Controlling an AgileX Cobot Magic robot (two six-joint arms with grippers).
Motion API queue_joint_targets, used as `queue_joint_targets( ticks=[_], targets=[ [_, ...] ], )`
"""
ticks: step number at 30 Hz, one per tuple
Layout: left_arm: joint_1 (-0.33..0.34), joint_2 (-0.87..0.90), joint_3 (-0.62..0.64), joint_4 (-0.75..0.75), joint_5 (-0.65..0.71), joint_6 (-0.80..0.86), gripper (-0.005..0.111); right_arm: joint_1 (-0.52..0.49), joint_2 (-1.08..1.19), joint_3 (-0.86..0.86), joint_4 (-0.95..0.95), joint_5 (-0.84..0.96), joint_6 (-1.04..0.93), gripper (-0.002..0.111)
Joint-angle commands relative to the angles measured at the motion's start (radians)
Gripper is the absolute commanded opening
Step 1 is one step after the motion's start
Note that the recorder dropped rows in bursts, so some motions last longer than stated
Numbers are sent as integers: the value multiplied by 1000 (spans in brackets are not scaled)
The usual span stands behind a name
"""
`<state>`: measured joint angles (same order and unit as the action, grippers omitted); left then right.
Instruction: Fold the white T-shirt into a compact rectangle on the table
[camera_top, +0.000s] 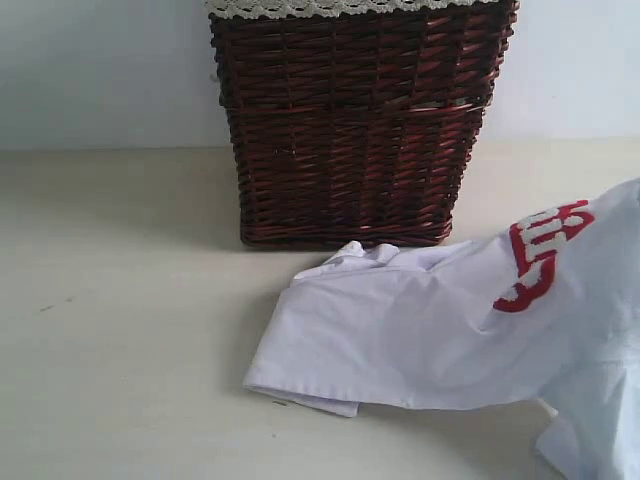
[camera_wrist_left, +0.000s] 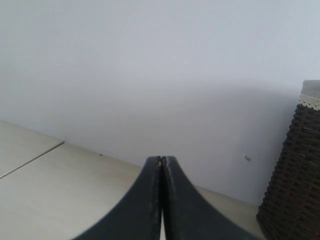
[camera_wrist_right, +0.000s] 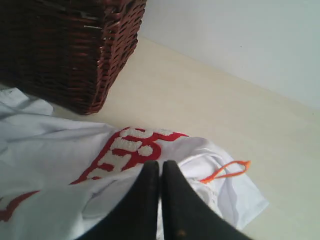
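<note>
Pale beige bench (camera_top: 120, 350), white wall behind. White T-shirt (camera_top: 420, 330) crumpled toward right edge, just in front of wicker basket (camera_top: 350, 130) at far edge. Left tool (camera_wrist_left: 161, 161) closed, empty. Right tool (camera_wrist_right: 161, 165) closed above the shirt's red lettering; can't tell if cloth is pinched.

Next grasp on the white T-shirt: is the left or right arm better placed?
Right, likely. The right hand hangs over the white T-shirt, beside its red-outlined letters and orange neck tag. The left hand faces the wall, with no shirt in its view.
</note>
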<state>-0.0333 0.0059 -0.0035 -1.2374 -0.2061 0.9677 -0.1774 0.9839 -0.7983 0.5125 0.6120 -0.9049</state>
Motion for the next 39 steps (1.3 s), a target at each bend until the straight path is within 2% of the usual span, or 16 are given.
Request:
queue_joint_targets(
  ticks=[1,12,20,24,27,34,36,39],
  targets=[
    [3,-6,4,3,3,1,0,-6,-7,-9,-84,50,46,0],
    [3,-6,4,3,3,1,0,-6,56,5,-567,72,195,0],
    [3,-6,4,3,3,1,0,-6,178,5,-779,173,204,0],
    [3,-6,4,3,3,1,0,-6,238,5,-791,114,233,0],
    [3,-6,4,3,3,1,0,-6,260,5,-781,38,290,9],
    [3,-6,4,3,3,1,0,-6,257,3,-722,-84,290,50],
    [3,-6,4,3,3,1,0,-6,253,3,-667,-109,290,53],
    [3,-6,4,3,3,1,0,-3,256,3,-437,-180,267,51]
  ],
)
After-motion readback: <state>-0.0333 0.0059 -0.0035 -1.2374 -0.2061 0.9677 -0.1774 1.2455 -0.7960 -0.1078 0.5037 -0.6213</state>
